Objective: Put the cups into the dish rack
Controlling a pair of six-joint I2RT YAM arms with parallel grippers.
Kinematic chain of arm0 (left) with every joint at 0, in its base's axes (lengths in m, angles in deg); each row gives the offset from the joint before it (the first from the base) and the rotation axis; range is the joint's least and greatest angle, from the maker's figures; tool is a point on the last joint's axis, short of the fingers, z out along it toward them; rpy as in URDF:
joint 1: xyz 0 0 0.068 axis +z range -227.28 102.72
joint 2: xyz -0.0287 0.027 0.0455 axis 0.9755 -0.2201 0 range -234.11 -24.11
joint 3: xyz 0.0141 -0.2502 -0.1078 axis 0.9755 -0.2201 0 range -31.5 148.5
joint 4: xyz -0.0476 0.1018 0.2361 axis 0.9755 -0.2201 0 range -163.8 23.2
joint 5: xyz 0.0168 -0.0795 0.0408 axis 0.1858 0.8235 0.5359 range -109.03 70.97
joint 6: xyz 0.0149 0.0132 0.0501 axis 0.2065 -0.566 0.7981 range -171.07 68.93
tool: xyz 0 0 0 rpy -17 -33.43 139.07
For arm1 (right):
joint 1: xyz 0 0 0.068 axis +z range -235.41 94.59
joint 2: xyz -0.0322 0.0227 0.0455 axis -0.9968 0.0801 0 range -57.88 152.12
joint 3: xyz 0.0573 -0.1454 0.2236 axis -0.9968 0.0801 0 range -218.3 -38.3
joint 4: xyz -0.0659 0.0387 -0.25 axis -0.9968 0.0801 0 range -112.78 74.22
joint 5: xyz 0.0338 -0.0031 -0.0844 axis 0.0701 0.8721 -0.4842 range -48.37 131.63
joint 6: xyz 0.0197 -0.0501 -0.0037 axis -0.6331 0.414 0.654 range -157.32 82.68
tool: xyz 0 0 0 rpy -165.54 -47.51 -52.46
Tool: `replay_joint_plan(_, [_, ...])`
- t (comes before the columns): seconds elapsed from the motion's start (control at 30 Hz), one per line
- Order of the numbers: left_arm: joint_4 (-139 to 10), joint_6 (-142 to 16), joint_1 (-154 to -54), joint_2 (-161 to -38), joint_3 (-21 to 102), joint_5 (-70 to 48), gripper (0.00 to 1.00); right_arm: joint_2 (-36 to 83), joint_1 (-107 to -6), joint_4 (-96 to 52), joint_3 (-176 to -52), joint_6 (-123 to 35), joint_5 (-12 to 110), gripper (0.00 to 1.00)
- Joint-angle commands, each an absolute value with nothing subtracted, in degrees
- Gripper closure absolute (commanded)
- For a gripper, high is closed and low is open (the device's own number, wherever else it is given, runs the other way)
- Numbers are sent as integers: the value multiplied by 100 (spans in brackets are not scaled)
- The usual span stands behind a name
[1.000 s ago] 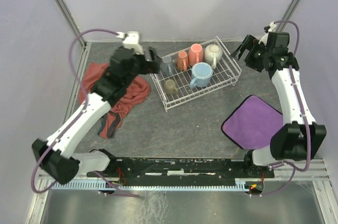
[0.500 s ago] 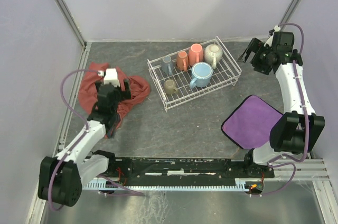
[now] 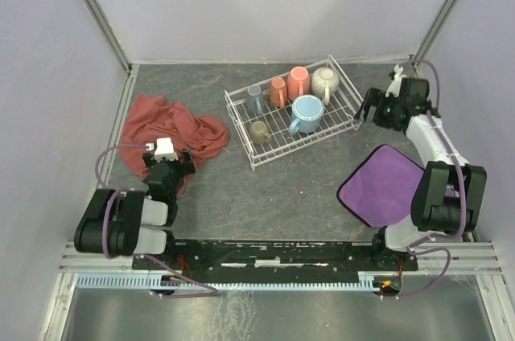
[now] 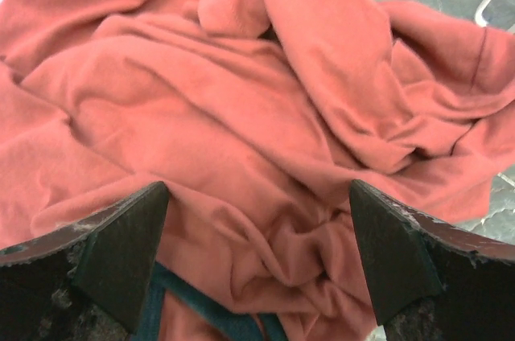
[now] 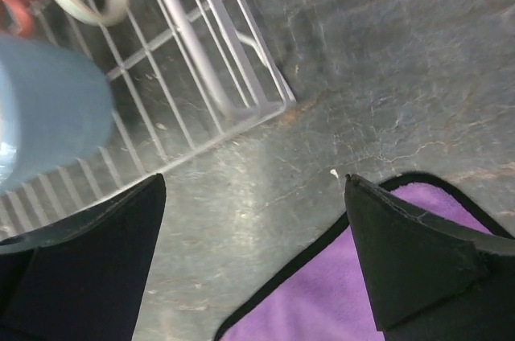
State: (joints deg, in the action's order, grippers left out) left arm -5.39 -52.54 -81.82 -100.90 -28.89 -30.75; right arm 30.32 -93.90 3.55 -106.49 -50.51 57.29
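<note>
At the near left, the left gripper sits low over the near edge of a crumpled red cloth. Its jaws are spread wide and hold nothing. The arm is folded close to its base, which reads as a rest pose, not a reach.

Right of the cloth, in the far middle of the table, stands the dish rack, and all six cups are inside it. The grey-blue cup, salmon cup, orange cup and cream cup line its far side. The olive cup and light blue cup sit nearer. No cup lies outside the rack, so loading looks complete.

Just beside the rack's right corner, the right gripper is released and empty, clear of the wire. A purple mat lies near right.

Only the top view shows the full cup count. The left wrist view shows the cloth's folds and a teal strip under them, unseen from above. The right wrist view shows bare table between the rack corner and the mat.
</note>
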Motion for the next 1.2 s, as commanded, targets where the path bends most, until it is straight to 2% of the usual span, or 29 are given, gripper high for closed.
replay_joint_plan(0.0, [1826,-5147,-7935,-10922,-2800,-2471,1,3006,-9365,-2279,-9338,-4474,5743,0])
replay_joint_plan(0.07, [1899,-5230,-7850,-11252,-2657,-2448,1,3097,-9358,-2444,-9067,-4250,5337,0])
replay_joint_plan(0.13, [851,-5266,-7710,-10973,-2380,-2168,1,3159,-9351,-2399,-8936,-4127,5092,0])
replay_joint_plan(0.23, [874,-5229,-7677,-11103,-2236,-1954,1,2980,-9342,-3051,-8251,-4379,4782,0])
replay_joint_plan(0.33, [710,-5315,-7676,-11127,-2117,-2119,1,2636,-9257,-4415,-7269,-4563,4486,0])
replay_joint_plan(0.43, [216,-5404,-7680,-11091,-1920,-2382,1,2384,-9068,-6497,-6107,-4627,4080,0])
replay_joint_plan(0.6, [273,-5402,-7675,-11098,-1929,-2383,1,2981,-8178,-8262,-5532,-4033,2670,0])
replay_joint_plan(0.7, [275,-5406,-7676,-11099,-1929,-2386,1,2840,-7998,-7532,-5762,-4111,2186,0])
replay_joint_plan(1.17, [263,-5405,-7676,-11096,-1929,-2389,1,2833,-8000,-7602,-5729,-4076,2265,0])
